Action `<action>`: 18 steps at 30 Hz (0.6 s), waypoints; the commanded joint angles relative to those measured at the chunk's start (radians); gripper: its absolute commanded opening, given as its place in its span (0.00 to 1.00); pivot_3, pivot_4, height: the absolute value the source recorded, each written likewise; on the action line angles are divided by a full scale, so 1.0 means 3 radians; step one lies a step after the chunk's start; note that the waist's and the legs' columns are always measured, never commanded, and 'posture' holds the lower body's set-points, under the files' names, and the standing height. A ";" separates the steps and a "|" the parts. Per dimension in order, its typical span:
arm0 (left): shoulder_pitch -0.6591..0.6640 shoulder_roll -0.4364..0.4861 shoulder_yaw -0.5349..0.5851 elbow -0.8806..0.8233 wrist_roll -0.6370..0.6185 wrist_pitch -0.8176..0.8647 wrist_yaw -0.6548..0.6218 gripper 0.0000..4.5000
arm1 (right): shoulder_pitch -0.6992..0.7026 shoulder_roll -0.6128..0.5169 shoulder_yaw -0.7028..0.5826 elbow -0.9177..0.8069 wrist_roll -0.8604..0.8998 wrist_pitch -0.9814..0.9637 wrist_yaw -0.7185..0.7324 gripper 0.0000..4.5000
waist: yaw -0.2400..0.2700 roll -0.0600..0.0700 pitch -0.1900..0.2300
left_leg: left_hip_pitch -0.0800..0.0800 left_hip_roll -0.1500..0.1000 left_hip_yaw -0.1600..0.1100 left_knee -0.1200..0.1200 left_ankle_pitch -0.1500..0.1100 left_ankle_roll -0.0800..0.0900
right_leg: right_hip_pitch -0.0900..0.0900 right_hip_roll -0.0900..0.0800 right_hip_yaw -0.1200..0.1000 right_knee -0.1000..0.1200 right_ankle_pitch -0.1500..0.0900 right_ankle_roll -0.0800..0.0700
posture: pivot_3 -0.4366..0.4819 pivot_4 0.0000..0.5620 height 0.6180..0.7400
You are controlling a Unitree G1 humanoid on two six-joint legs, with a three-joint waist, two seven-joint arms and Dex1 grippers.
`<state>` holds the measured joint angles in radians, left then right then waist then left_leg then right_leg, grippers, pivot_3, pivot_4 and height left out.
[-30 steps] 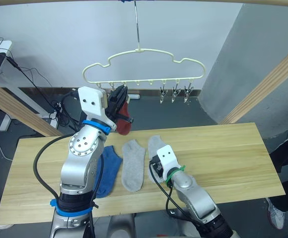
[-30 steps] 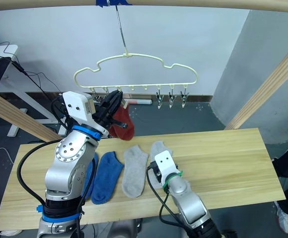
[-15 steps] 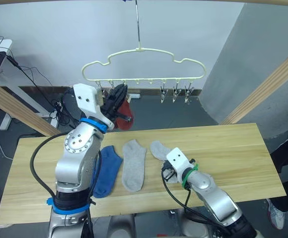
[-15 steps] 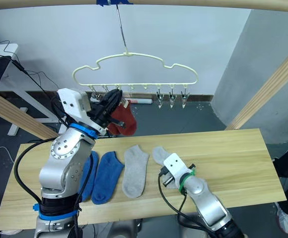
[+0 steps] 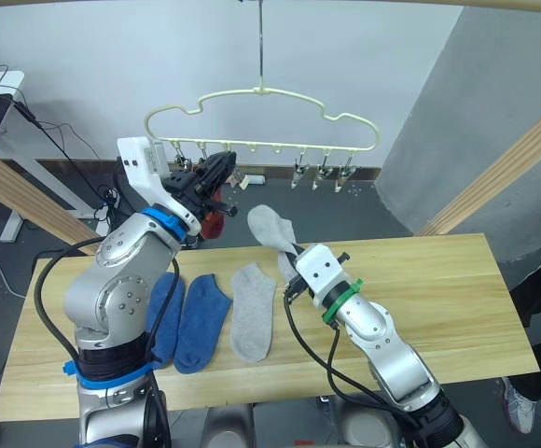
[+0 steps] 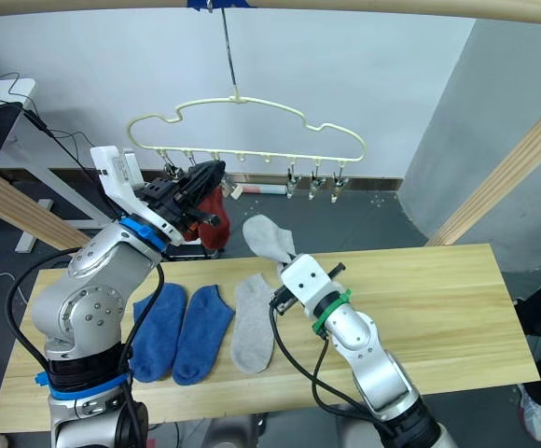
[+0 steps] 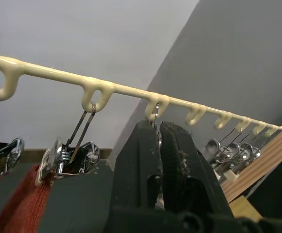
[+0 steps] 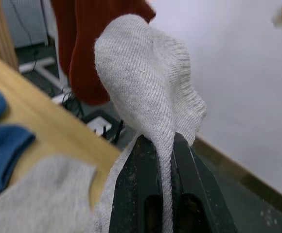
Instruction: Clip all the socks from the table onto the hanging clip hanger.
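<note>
On the table [image 5: 457, 308], nearest the robot, three socks lay side by side toward its left end: two blue socks [image 5: 196, 320] and one light grey sock [image 5: 252, 322]. Just beyond them the right gripper [image 6: 286, 273] was clamped on the second grey sock [image 6: 269, 237], pinching a fold of it so that the loose end stood up above the fingers [image 8: 143, 194], lifted clear of the table and raised toward the hanger. Farther back and up, the left gripper [image 5: 224, 171] was pressed shut at the row of clips, its fingers [image 7: 180, 170] closed around the third clip from the left, whose wire ran down between them from its loop. The clip hanger [image 5: 261, 93] hung by its thin hook from above, behind the table, with a brick red sock [image 7: 19, 208] already held in the clip beside the left gripper; the other red sock appeared to hang beside it, though that was hard to confirm. The step in hand was judged to be clipping the first grey sock. The next move would call for the left gripper to squeeze that clip open while the right brought the sock's edge up into it, then a release of the clip before the sock.
</note>
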<state>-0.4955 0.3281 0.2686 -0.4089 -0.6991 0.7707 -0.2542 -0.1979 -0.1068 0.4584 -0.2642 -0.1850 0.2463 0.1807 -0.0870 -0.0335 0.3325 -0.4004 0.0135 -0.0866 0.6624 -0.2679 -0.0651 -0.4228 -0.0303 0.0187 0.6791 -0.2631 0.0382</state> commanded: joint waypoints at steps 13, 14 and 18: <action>-0.0118 0.0038 0.0076 -0.0215 -0.0285 0.0043 0.0141 0.00 | -0.0099 0.0321 -0.0044 0.0021 -0.0034 -0.0298 -0.0088 0.01 | 0.0001 0.0000 0.0000 | 0.0000 0.0000 0.0000 0.0000 0.0000 0.0000 | -0.0001 0.0000 0.0000 0.0000 0.0000 -0.0001 | 0.30 0.57 1.00; -0.0117 0.0036 0.0079 -0.0214 -0.0291 0.0045 0.0144 0.00 | -0.0105 0.0341 -0.0048 0.0029 -0.0032 -0.0301 -0.0089 0.01 | 0.0001 0.0000 0.0000 | 0.0000 0.0000 0.0000 0.0000 0.0000 -0.0001 | -0.0001 0.0000 0.0000 0.0000 0.0000 -0.0001 | 0.30 0.57 1.00; -0.0105 0.0029 0.0077 -0.0215 -0.0300 0.0045 0.0148 0.00 | -0.0136 0.0400 -0.0049 0.0066 -0.0032 -0.0332 -0.0086 0.01 | 0.0001 0.0000 0.0000 | 0.0000 0.0000 0.0000 0.0000 0.0000 -0.0001 | -0.0001 0.0000 0.0000 0.0000 0.0000 -0.0001 | 0.31 0.57 1.00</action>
<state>-0.5075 0.3285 0.2815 -0.4089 -0.7510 0.8021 -0.2058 -0.2288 -0.0010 0.4455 -0.2267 -0.1938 0.1791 0.1653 -0.0868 -0.0335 0.3324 -0.4005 0.0134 -0.0866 0.6623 -0.2678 -0.0653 -0.4230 -0.0304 0.0188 0.6792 -0.2630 0.0380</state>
